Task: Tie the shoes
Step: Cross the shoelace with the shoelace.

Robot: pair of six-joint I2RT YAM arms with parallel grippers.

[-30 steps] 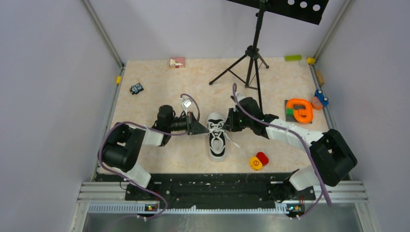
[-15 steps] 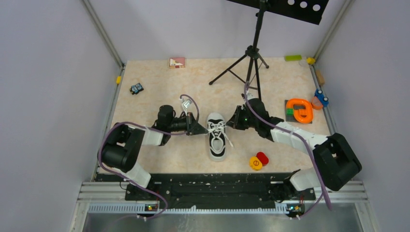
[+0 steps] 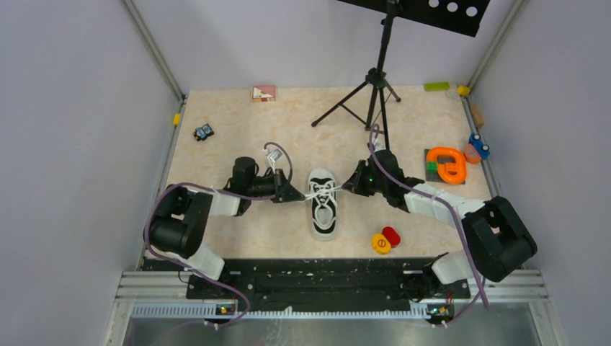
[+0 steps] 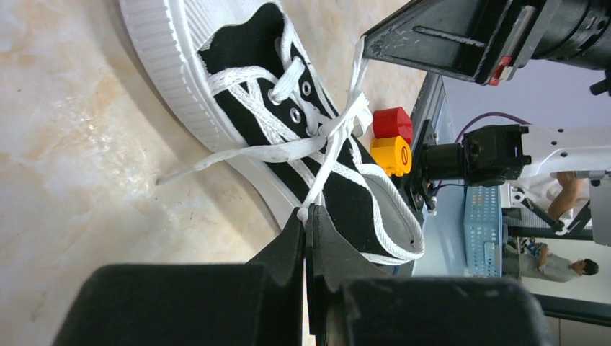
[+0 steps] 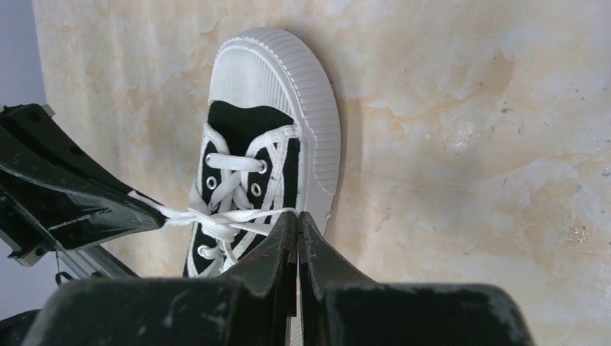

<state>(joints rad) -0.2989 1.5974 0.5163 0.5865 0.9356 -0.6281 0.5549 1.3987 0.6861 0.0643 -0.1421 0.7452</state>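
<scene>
In the top view, the black sneaker (image 3: 324,213) is seen lying near the middle of the surface (image 3: 245,130), toe cap away from the arm bases. The left pincer (image 3: 297,196) is set just beside one flank and the right pincer (image 3: 349,185) just beside the other. The white laces (image 3: 326,190) are drawn sideways toward each from the crossing over the tongue. At this size it cannot be told here whether a strand is held.

In the left wrist view, that gap is filled: the left pincer is shown pressed together on a strand (image 4: 326,169), apparently close to its end, stretched taut to the crossing. A loose lace end (image 4: 209,164) is trailed onto the surface, and a red cap (image 4: 393,122) and yellow cap (image 4: 391,155) are seen past the heel; none of this is given by the right wrist view.

In the right wrist view, the right pincer is shown pinched shut on the opposite strand (image 5: 252,214), and the toe cap (image 5: 274,72) is seen whole, which the left wrist view cuts off.

The step in hand is judged to be cinching the crossing. The pull is best kept level, equal and directly opposed, so the light sneaker is not dragged or turned. The grip so near the tip is thin, so a slip is to be watched for
</scene>
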